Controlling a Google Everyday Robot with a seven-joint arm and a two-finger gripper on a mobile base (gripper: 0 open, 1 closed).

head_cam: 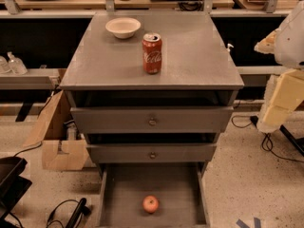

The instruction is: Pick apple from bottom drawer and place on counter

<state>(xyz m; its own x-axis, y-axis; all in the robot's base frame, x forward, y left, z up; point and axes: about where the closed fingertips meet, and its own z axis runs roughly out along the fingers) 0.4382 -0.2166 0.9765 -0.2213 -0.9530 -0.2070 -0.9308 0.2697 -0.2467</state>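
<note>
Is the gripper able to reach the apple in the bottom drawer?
Probably yes: the bottom drawer is pulled open and the apple lies uncovered on its floor. The gripper is at the right edge, beside the counter.

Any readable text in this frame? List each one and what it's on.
"Coca-Cola": white script on the red can standing on the counter.
Nothing else is readable: the clear bottles at far left and the cardboard box show no legible print. The gripper, at the right edge beside the counter, shows no marking.
</note>
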